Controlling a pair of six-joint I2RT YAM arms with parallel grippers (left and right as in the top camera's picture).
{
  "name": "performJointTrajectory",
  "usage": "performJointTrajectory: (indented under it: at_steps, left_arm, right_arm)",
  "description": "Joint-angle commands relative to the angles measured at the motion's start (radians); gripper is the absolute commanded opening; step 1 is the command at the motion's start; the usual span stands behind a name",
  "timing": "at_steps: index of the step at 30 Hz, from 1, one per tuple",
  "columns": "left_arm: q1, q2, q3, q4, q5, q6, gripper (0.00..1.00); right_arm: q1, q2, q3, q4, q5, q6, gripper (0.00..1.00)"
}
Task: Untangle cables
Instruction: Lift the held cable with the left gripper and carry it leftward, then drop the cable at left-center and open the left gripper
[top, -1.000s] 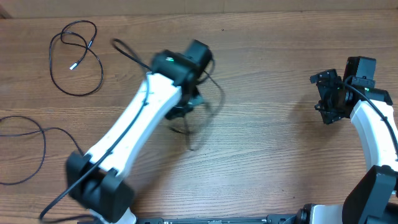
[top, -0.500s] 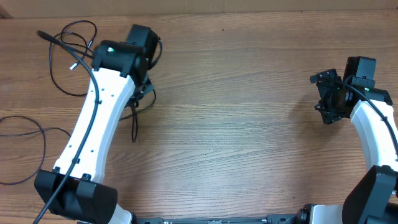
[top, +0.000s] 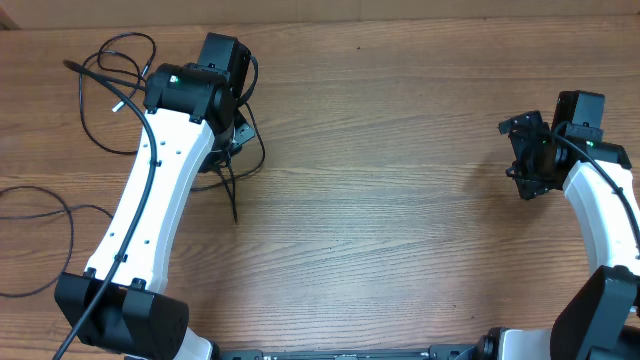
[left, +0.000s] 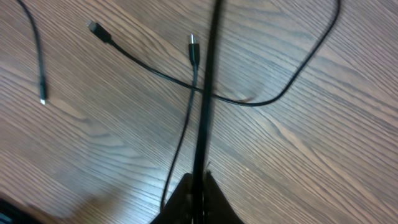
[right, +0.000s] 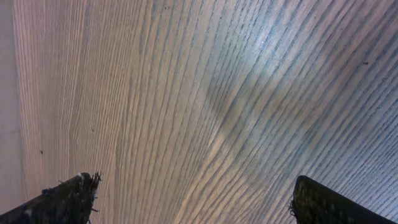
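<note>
My left gripper is shut on a thin black cable that loops beside it and trails toward the table's front. In the left wrist view the shut jaws pinch this cable, which runs straight up the frame. Below it on the wood lie a curved cable with a black plug and a silver-tipped end. A looped cable lies at the back left, another at the left edge. My right gripper hangs open at the far right, nothing between its fingers.
Wooden table with its back edge along the top of the overhead view. The thick black cord of the left arm runs along its white link. The right wrist view shows only bare wood.
My left arm has swung from the table's middle to the back left, carrying the cable with it. The cable's loose tail has since swung rightward. The right arm is still.
</note>
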Motion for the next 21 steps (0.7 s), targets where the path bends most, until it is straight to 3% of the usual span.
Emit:
performJointTrajectory:
  at_steps: [1,5,7,11,13,21]
  left_arm:
    - [0.001,0.011,-0.010,0.002,0.056,-0.010,0.11]
    - [0.001,0.012,-0.010,-0.010,-0.013,-0.010,0.11]
    - [0.001,0.012,-0.010,-0.024,-0.076,-0.010,0.17]
    - [0.001,0.012,-0.010,-0.032,-0.142,-0.010,0.52]
    - [0.001,0.012,-0.010,-0.027,-0.145,-0.010,0.64]
    - [0.001,0.003,-0.010,-0.029,-0.153,0.043,0.73]
  right_arm:
    - [-0.001,-0.002,0.018,0.003,0.013,-0.010,1.00]
    - [-0.001,-0.002,0.018,0.003,0.013,-0.010,1.00]
    - [-0.001,-0.002,0.018,0.003,0.013,-0.010,1.00]
    - [-0.001,-0.002,0.018,0.003,0.013,-0.010,1.00]
    - [-0.001,-0.002,0.018,0.003,0.013,-0.010,1.00]
    - [-0.001,-0.002,0.018,0.002,0.013,-0.010,1.00]
